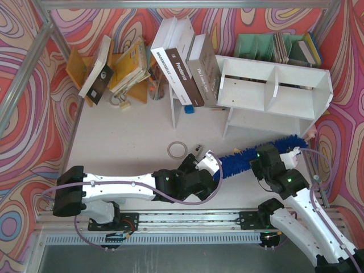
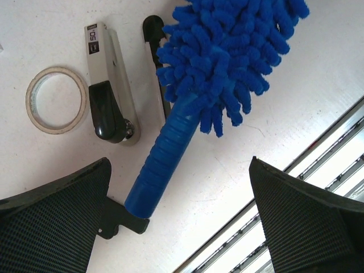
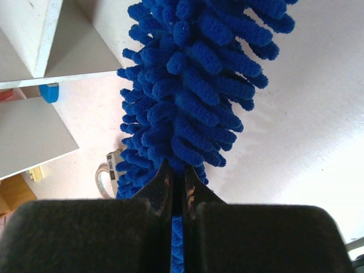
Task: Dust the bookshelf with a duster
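Right claw (image 3: 177, 190) is pinching shut on the duster (image 3: 193, 85), gripping the fluffy blue head partway along rather than the handle (image 2: 162, 165). Left claw (image 2: 181, 170) is standing wide, holding nothing, with the handle's end lying between its fingers (image 2: 57, 222), so the left arm is sitting nearer the handle. The duster's long axis is running from there up and rightward over the counter (image 1: 142, 142) toward the bookshelf (image 1: 273, 91), which is lying just beyond the head's far tip. Dusting is likely calling for lifting the head forward into those open compartments.
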Robot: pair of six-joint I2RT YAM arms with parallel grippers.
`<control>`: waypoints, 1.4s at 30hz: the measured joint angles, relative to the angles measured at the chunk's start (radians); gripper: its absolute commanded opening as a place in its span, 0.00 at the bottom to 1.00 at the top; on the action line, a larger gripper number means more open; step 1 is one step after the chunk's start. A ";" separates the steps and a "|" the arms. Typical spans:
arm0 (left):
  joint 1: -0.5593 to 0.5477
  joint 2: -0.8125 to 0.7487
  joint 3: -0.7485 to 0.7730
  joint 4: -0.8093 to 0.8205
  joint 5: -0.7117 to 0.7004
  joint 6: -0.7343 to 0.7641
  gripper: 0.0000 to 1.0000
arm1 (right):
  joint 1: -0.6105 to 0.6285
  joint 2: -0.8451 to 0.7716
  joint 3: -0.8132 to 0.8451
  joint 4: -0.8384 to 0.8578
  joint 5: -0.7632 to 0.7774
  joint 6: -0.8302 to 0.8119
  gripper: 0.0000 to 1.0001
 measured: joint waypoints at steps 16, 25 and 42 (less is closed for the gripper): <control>0.080 -0.028 -0.037 -0.027 0.123 0.071 0.77 | 0.000 0.001 0.068 -0.015 -0.039 -0.061 0.00; 0.081 0.043 -0.024 -0.027 0.171 0.081 0.53 | 0.000 -0.012 0.077 -0.023 -0.053 -0.063 0.00; 0.041 0.103 0.079 -0.098 0.216 0.114 0.00 | -0.002 -0.032 0.082 0.000 -0.026 -0.063 0.18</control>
